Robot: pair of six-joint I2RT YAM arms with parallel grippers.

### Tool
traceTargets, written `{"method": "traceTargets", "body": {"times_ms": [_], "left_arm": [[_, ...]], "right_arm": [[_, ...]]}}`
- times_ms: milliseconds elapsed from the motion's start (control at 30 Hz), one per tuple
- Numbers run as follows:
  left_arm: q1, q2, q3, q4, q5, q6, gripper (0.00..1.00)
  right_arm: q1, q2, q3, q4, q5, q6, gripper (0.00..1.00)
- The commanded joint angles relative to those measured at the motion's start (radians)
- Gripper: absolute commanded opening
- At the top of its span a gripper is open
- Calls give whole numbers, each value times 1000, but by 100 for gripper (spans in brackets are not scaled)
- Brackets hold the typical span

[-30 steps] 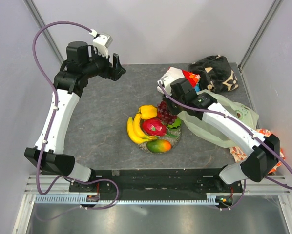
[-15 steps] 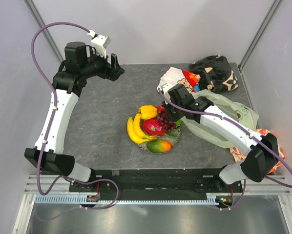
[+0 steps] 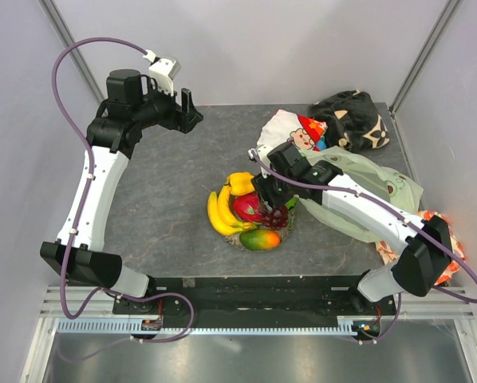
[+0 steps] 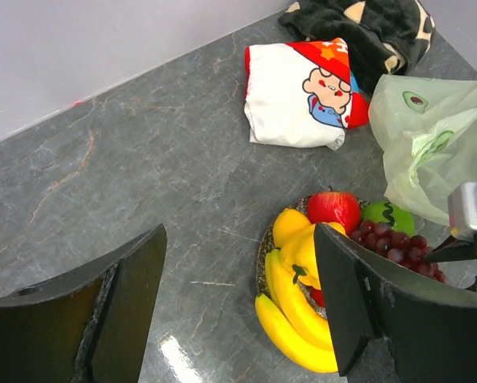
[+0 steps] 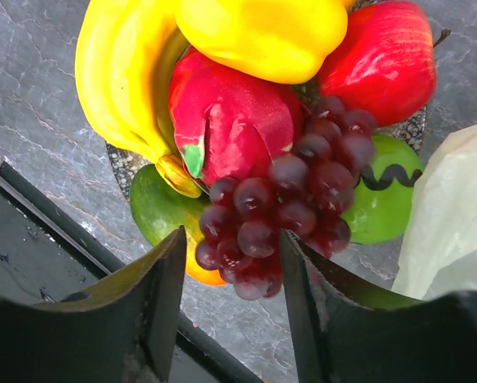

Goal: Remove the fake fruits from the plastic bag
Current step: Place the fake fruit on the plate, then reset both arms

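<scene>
Fruits (image 5: 246, 128) of glossy hard plastic lie heaped on the round dish (image 3: 289, 220), outside the thin crinkly plastic bag (image 3: 382, 187) beside it. I judge them light and slippery; the knobbly grapes (image 5: 290, 195) give my pads the best hold across the cluster. My right gripper (image 5: 230, 315) hangs over the grapes with jaws apart, holding nothing. My left gripper (image 4: 238, 307) stands wide and empty, well apart.

apple (image 3: 262, 180) mostly hidden under right arm, dish (image 5: 123, 163) perhaps stone
</scene>
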Motion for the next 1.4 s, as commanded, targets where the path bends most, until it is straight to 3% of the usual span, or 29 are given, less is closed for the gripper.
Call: {"method": "traceTargets", "body": {"times_ms": [0, 300, 567, 700, 733, 867, 967, 1067, 1367], "left_arm": [[6, -15, 6, 40, 39, -25, 81], [6, 16, 32, 43, 56, -34, 81], [5, 42, 38, 41, 42, -40, 82], [6, 42, 16, 37, 47, -36, 84], [5, 41, 9, 32, 53, -31, 91], [6, 12, -65, 25, 64, -21, 96], [6, -30, -137, 19, 29, 1, 97], [8, -56, -187, 17, -20, 36, 98], [44, -96, -264, -3, -137, 41, 99]], "right_arm": [[2, 11, 12, 1, -14, 12, 59], [2, -3, 45, -17, 6, -11, 63], [-22, -12, 211, -72, 118, -115, 76], [-90, -18, 208, 7, 228, -94, 94], [-116, -17, 211, 29, 246, -69, 98], [-319, 57, 298, 121, 322, -54, 98], [-380, 96, 378, 176, 400, -31, 98], [-380, 103, 410, 231, 520, -48, 98], [-377, 87, 409, 179, 511, -65, 98]]}}
